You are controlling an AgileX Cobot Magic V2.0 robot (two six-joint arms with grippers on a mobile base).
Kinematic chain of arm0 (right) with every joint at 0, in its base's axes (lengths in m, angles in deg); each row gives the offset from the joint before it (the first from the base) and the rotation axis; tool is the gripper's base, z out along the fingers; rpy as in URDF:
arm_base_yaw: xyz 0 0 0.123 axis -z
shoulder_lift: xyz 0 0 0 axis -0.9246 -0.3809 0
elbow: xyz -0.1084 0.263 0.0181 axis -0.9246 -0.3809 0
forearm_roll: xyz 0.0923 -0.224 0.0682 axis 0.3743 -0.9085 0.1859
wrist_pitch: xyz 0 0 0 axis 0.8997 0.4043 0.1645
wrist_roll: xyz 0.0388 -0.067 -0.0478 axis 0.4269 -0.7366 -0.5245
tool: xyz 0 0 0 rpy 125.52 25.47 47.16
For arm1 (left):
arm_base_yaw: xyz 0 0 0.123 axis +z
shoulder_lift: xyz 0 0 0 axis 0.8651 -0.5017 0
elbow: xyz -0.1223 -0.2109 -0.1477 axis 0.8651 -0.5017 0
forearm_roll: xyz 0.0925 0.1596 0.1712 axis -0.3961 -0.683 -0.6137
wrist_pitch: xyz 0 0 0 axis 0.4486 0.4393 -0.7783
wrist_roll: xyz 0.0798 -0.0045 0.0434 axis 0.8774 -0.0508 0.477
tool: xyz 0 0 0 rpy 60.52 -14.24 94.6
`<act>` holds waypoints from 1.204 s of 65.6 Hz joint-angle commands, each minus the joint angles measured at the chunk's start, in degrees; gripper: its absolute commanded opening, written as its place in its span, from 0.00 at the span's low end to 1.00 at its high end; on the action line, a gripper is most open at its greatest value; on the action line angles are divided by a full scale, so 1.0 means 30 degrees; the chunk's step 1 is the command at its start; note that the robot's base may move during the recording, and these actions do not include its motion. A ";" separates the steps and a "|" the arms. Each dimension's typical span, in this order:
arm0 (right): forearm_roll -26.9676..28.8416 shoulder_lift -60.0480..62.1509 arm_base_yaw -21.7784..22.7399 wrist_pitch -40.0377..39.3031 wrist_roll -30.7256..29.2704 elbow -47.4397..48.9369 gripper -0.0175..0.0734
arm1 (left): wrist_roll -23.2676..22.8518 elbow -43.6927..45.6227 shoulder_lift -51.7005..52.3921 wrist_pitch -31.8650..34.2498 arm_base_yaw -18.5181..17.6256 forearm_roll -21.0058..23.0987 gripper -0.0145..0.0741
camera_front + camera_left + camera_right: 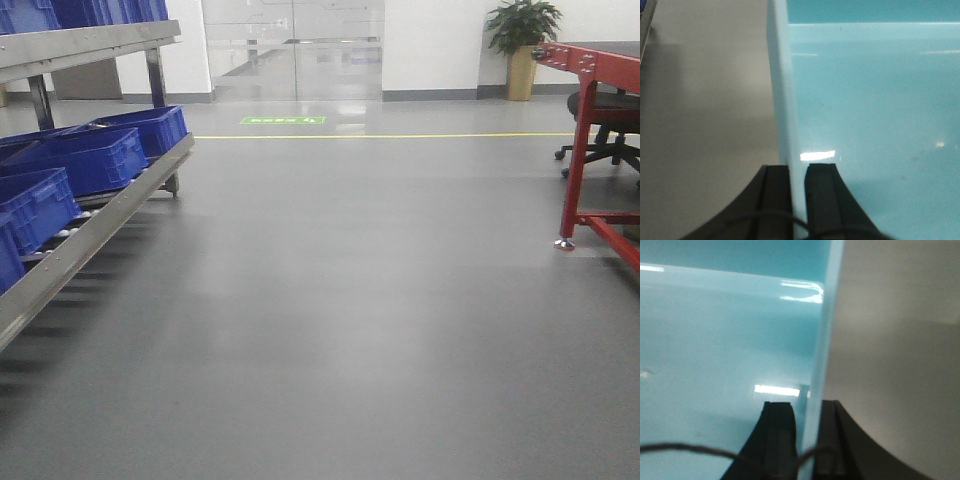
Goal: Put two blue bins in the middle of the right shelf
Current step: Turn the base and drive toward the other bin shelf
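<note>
Fingers of the left gripper are pinching the left wall of the pale blue bin, low in that view. The right gripper is clamping the opposite wall the same way, likely so both arms are sharing the load and keeping it level. Beyond, grey floor is stretching ahead, with a rack of dark blue bins sitting at the left edge and a red frame standing at the right.
</note>
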 commanded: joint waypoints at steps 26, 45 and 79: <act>0.0735 0.0279 -0.0069 -0.0902 -0.0271 0.0272 0.03 | 0.0147 0.0182 0.0229 0.4010 -0.0068 0.0573 0.04; 0.0735 0.0279 -0.0069 -0.0937 -0.0271 0.0272 0.03 | 0.0147 0.0182 0.0229 0.4117 -0.0068 0.0541 0.04; 0.0735 0.0279 -0.0069 -0.0937 -0.0271 0.0272 0.03 | 0.0147 0.0182 0.0229 0.4112 -0.0068 0.0505 0.04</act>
